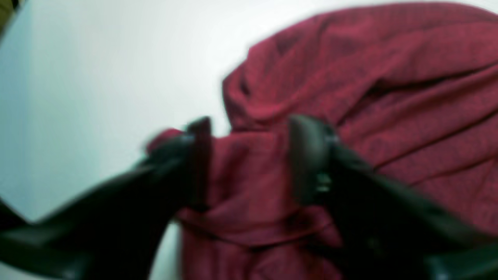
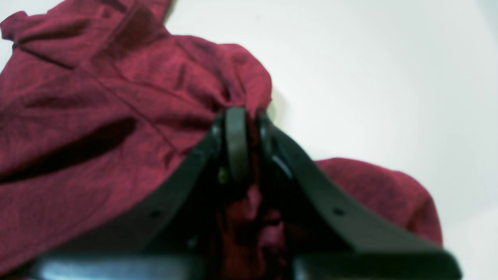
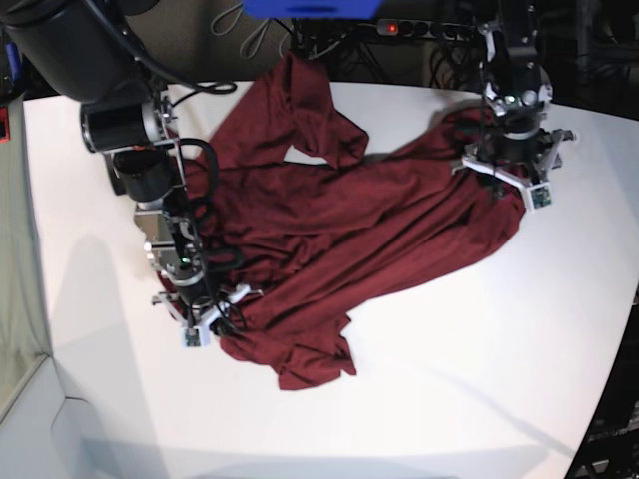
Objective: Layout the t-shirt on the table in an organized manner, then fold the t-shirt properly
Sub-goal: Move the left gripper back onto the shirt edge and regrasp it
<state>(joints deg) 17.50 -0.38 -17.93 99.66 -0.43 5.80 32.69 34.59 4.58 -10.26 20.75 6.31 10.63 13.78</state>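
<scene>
Left wrist view is blurred throughout; the left gripper (image 1: 249, 155) fingertips smear, and cloth contact cannot be confirmed. The t-shirt (image 1: 389, 97) is cut off at 3 o'clock. In the base view, fabric hides the right gripper (image 3: 205, 317) tips.

No text, label, brand, number or sign can be read in any view. The left wrist view is blurred, and the base view shows no legible marking on anything.
</scene>
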